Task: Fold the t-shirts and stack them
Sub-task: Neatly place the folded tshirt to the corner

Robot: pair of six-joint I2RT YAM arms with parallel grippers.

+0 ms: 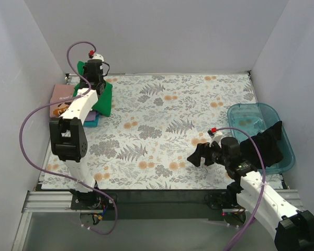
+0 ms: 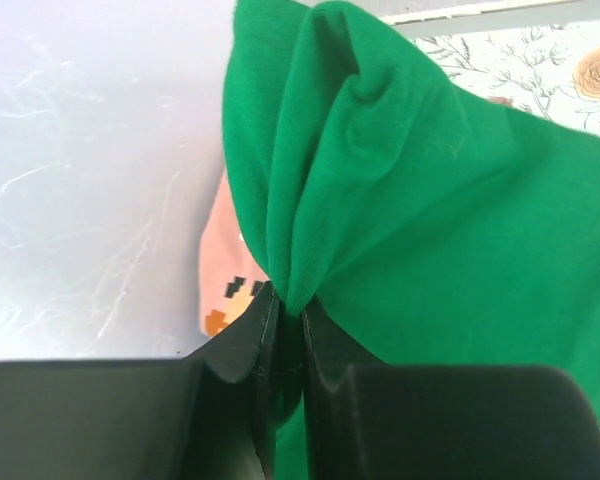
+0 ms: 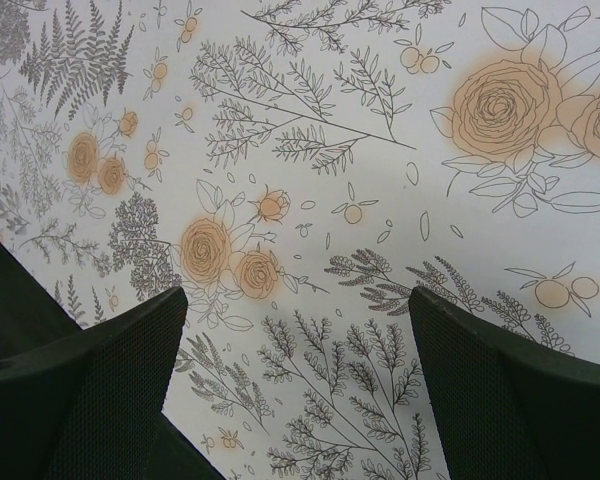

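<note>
The left hand point(image 2: 288, 318) is clamped on a gathered fold of the plain bright green cloth t-shirt point(image 2: 430, 200), its two black fingers point(image 2: 242, 345) pressed together with the cloth bunched between them. That hand sits at the far left corner of the desk point(image 1: 172, 104) (a flat surface covered in a grey-and-orange floral print). The green t-shirt drapes from it over a small pile there. Under it and to its left lies a pink cloth t-shirt with a cartoon print point(image 1: 62, 95), and teal and lavender cloth edges point(image 1: 92, 120) show at the pile's near side. The right hand point(image 3: 295, 305) has its fingers wide apart, holding nothing, above bare floral desk near the front right. Just right of it stands a translucent teal plastic bin point(image 1: 246, 111), with a dark cloth point(image 1: 267, 144) draped over its near rim.
</note>
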